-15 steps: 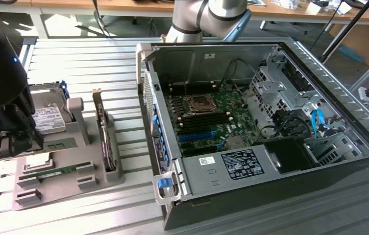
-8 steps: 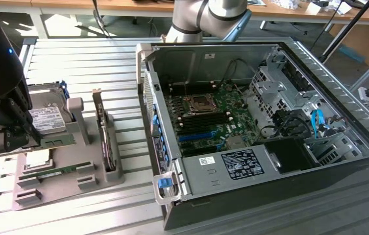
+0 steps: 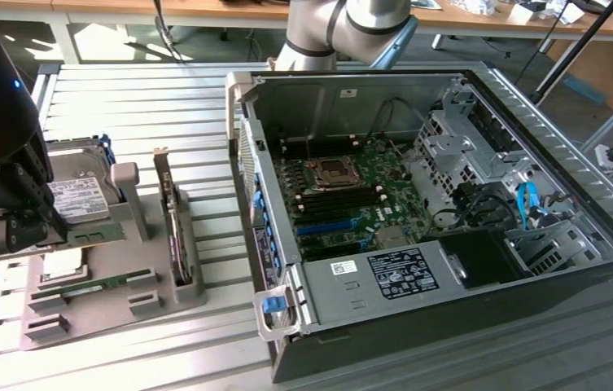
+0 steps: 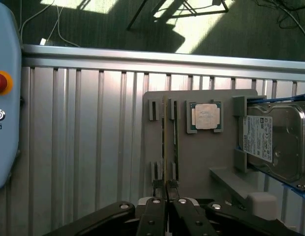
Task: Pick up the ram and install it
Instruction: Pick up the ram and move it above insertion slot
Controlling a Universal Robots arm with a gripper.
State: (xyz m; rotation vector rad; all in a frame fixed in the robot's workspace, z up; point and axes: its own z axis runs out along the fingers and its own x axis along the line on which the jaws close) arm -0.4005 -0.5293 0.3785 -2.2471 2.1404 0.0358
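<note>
At the near end of a grey holder (image 3: 165,303), on the exterior view's left, a second memory stick (image 3: 94,285) is seen standing on edge in its slots. Just beyond it, the pincer (image 3: 37,236) is clamped on the ram (image 3: 98,235), a thin green stick that is held level and pointed toward the exterior view's right. The ram is raised well above the holder.

In the wrist view, the ram (image 4: 165,142) is shown edge-on between the nearly closed fingers of the pincer (image 4: 165,186). The second memory stick (image 4: 175,132) lies just beside it, and a square silver processor (image 4: 207,117) is seated in the holder (image 4: 192,167) nearby. A dark expansion card (image 3: 176,236) is stood upright along the holder's right side, and a hard drive (image 3: 78,195) is propped at its far end.

On the exterior view's right, an opened computer case (image 3: 393,90) is laid on the slatted metal surface (image 3: 165,106) with its motherboard (image 3: 361,195) exposed. The arm's base (image 3: 350,24) is visible at the far edge.
</note>
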